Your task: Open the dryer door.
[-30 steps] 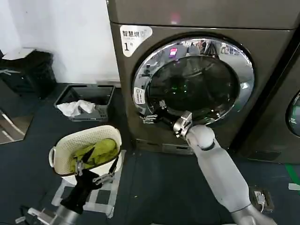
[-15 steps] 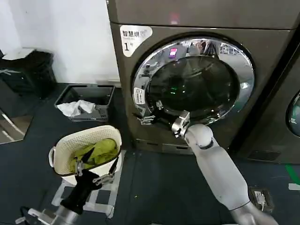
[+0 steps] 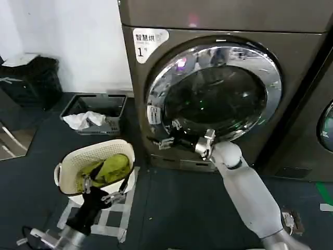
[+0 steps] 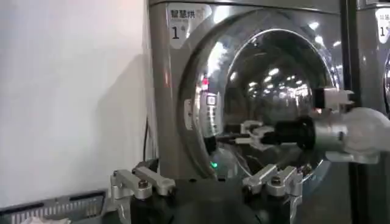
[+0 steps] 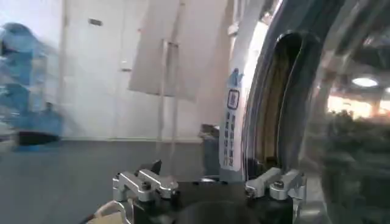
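Reaching in w/ the right end effector (image 3: 167,136) at the lower-left rim of the dryer door (image 3: 216,91), fingers spread wide, apparently hooked at the rim edge though contact isn't clear. Door sits on the machine front, directly ahead of the robot, left edge looking swung slightly out, hinge probably on the right. Next pull likely goes toward the robot. Left end effector (image 3: 104,191) parked low near the laundry basket (image 3: 65,169), fingers apart, empty.
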Tool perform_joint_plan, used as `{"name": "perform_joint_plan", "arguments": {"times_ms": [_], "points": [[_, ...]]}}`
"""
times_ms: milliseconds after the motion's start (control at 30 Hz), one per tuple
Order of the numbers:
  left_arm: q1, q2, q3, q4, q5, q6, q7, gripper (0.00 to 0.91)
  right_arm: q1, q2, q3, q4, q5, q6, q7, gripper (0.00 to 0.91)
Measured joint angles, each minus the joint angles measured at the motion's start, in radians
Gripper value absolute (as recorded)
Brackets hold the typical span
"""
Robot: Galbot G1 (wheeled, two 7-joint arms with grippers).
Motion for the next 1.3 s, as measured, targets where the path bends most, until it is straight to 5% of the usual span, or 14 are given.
{"name": "perform_joint_plan", "arguments": {"times_ms": [1300], "points": [[-0.305,0.317,0.006,0.169,-0.327,0.083,-0.065,0.907,-0.213,-0.188,0.120,0.195,0.102,0.016,-0.313,0.907]]}}
